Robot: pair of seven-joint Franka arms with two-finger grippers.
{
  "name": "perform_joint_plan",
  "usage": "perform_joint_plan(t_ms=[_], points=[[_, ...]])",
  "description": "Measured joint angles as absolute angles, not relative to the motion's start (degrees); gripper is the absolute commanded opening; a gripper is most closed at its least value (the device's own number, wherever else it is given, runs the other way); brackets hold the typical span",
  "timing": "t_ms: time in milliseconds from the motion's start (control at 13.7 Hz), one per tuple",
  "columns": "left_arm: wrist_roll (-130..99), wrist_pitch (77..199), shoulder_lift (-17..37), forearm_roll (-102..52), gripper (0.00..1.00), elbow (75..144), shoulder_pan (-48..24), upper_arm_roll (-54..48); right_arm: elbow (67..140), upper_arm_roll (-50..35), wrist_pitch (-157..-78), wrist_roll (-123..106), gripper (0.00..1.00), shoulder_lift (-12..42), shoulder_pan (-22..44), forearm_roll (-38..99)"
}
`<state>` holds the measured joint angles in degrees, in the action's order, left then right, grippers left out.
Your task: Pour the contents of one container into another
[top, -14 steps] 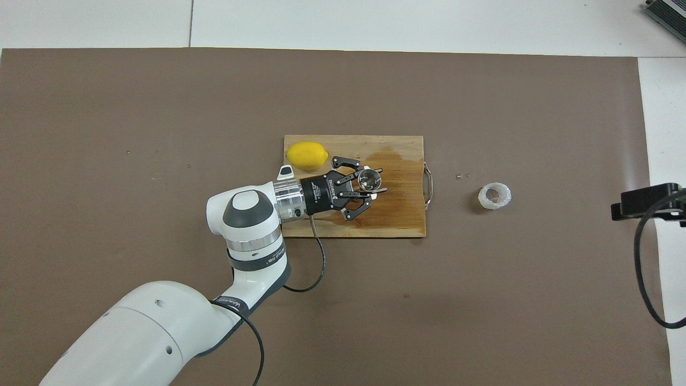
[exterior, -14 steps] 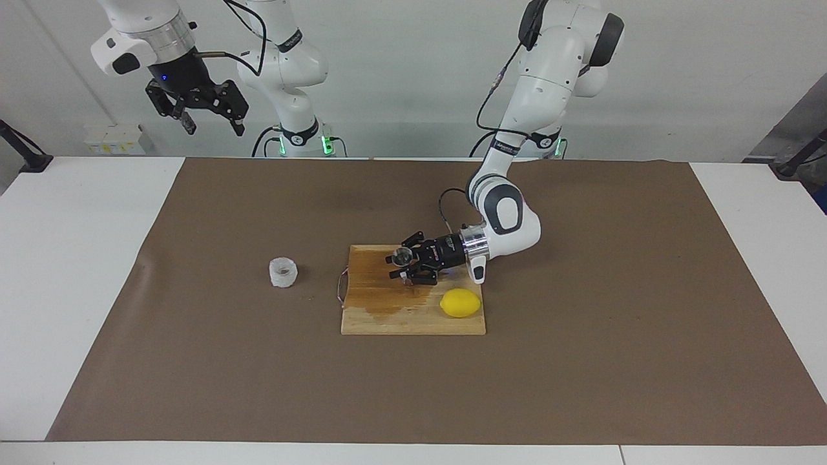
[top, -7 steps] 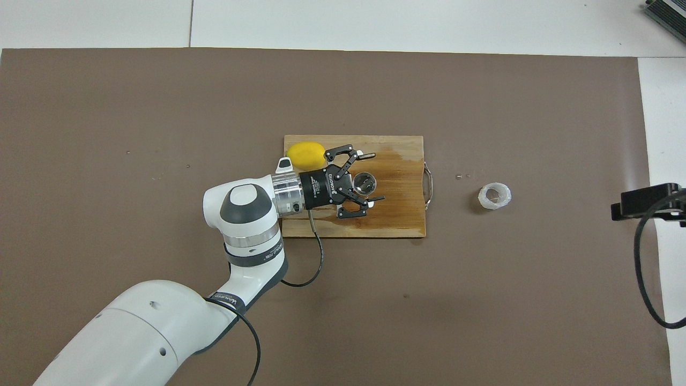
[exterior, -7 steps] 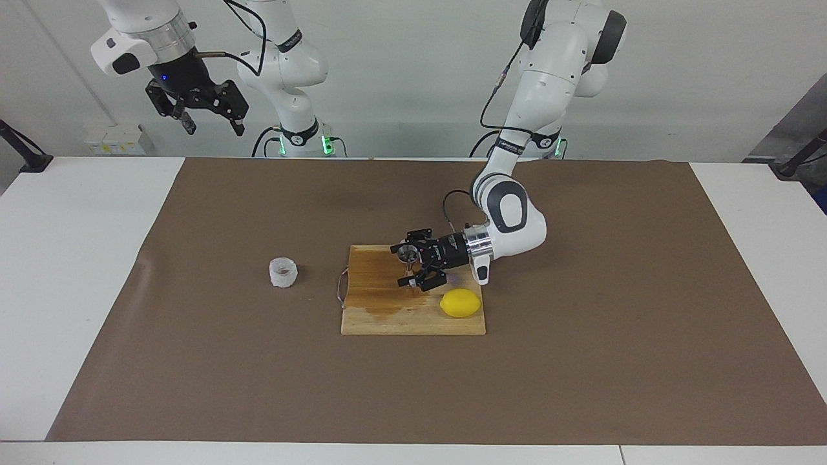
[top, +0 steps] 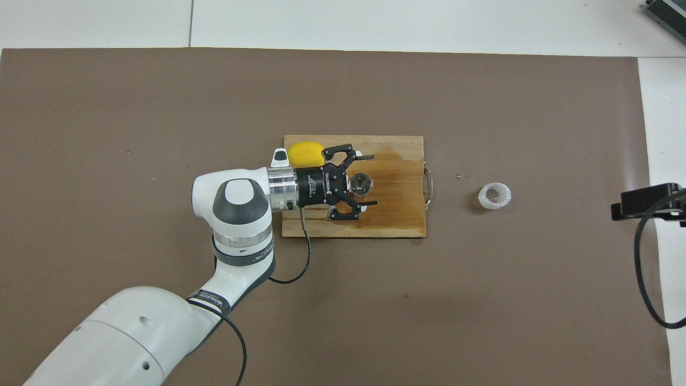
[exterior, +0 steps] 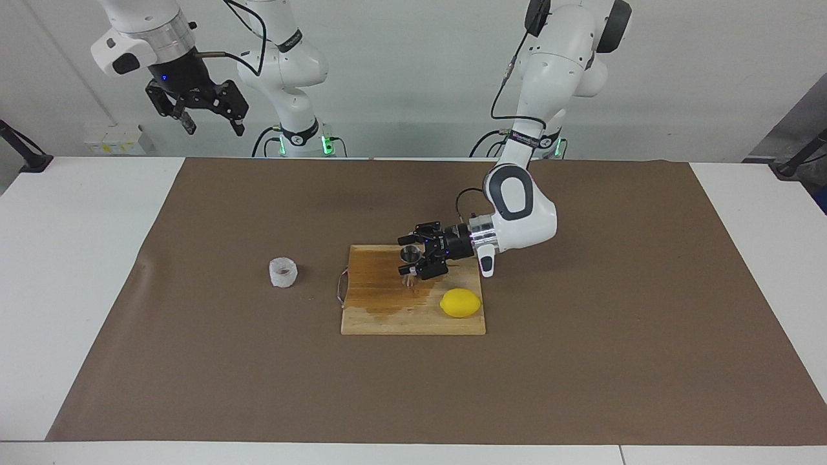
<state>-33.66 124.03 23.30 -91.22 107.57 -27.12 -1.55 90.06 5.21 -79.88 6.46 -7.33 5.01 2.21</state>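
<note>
The steel jigger [exterior: 408,254] [top: 360,183] stands upright on the wooden cutting board [exterior: 381,320] [top: 402,220]. My left gripper [exterior: 408,260] [top: 371,180] is open and level with it, one finger on each side, with a gap to the jigger on both sides. The translucent white plastic cup [exterior: 283,272] [top: 494,195] sits on the brown mat beside the board, toward the right arm's end of the table. My right gripper [exterior: 212,124] waits open, raised high over the table's edge by its base.
A yellow lemon [exterior: 460,303] [top: 304,153] lies on the board's corner farthest from the robots, toward the left arm's end. A dark wet patch [exterior: 378,303] stains the board. A brown mat [exterior: 581,361] covers most of the white table.
My left gripper has opened and let go of the jigger, which now stands upright on the board. The gripper has drawn back a little toward the left arm's end. The right arm has not moved.
</note>
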Motion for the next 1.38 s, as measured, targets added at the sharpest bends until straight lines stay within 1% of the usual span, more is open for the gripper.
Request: perform_joint_plan(t_ms=[218, 510, 655, 1092, 1165, 1383], points=[[-33.61, 124.13, 20.84, -82.46, 1.00, 106.65, -27.05, -1.59, 90.06, 5.21, -79.88, 6.46, 1.00, -7.33, 5.01, 2.21], [-33.81, 125.73, 14.88, -65.36, 1.00, 106.25, -27.10, -1.78, 90.06, 5.21, -79.88, 6.46, 1.00, -7.33, 5.01, 2.21], [-33.71, 125.03, 12.84, -55.48, 1.00, 106.11, -26.46, -1.72, 90.06, 5.21, -79.88, 6.46, 1.00, -7.33, 5.01, 2.21], [-33.55, 110.35, 10.28, -23.76, 1.00, 98.85, -22.15, -0.95, 90.06, 5.21, -79.88, 6.46, 1.00, -7.33, 5.01, 2.21], [-32.81, 108.66, 9.91, -19.56, 1.00, 97.79, -21.49, -0.92, 90.06, 5.21, -79.88, 6.46, 1.00, -7.33, 5.01, 2.21], [-26.77, 106.13, 8.11, -13.45, 1.00, 96.95, -19.39, -0.64, 90.06, 5.21, -79.88, 6.46, 1.00, -7.33, 5.01, 2.21]])
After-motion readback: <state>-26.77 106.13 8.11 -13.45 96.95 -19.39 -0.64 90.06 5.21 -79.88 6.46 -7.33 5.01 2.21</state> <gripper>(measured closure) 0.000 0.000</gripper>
